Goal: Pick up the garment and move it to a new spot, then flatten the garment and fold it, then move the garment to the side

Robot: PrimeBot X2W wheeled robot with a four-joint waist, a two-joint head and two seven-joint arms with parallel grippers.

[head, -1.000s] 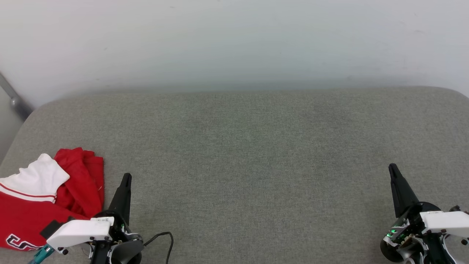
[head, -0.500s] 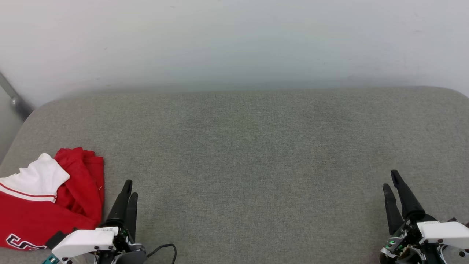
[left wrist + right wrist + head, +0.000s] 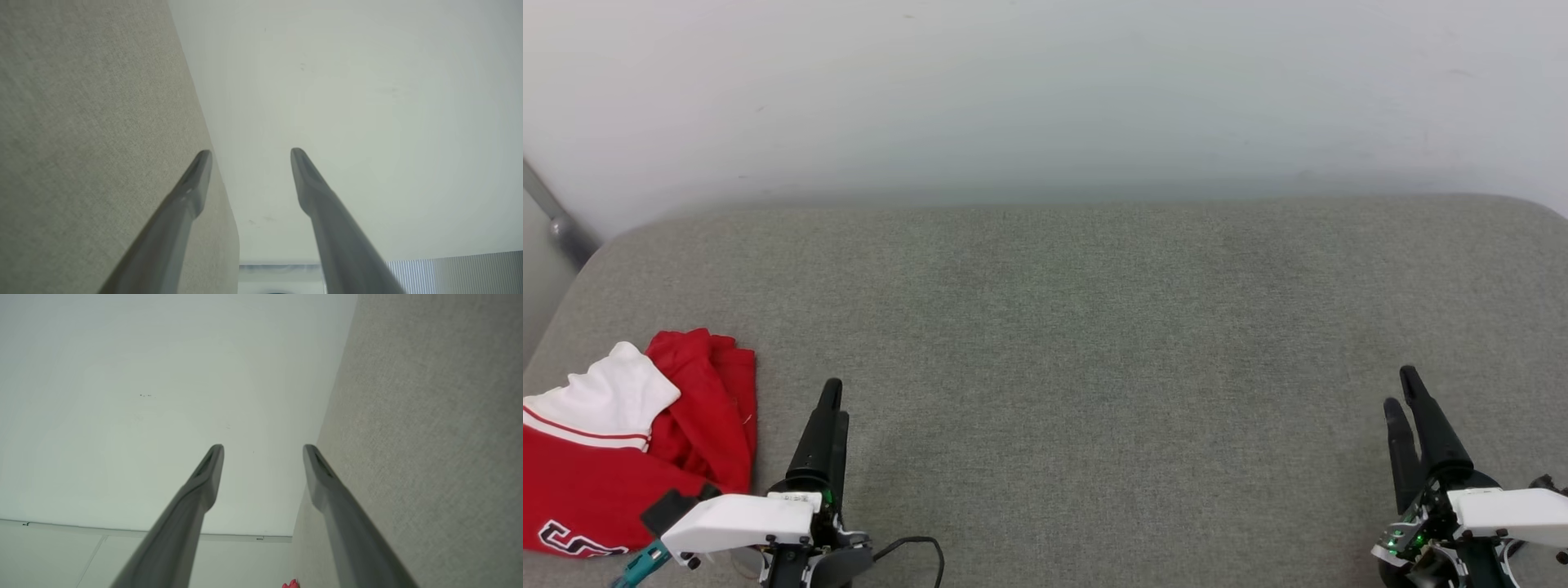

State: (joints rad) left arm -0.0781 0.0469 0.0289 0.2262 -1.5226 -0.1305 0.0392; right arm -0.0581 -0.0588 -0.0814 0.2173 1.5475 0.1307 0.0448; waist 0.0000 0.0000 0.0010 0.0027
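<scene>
Garment (image 3: 596, 457) sits bunched near left on grey cushion (image 3: 1094, 367). Left gripper (image 3: 836, 400) beside it & right gripper (image 3: 1398, 387) at right, fingers spread; best pinch a raised fold.

Empty right gripper (image 3: 263, 447), fingers (image 3: 206, 477) spread, faces grey cushion (image 3: 429, 416) and white wall (image 3: 122, 396).

Garment (image 3: 588, 490): dark white-edged lettering (image 3: 564, 537) is showing partly, cut off at the garment's lower edge; no word is reading clearly.
</scene>
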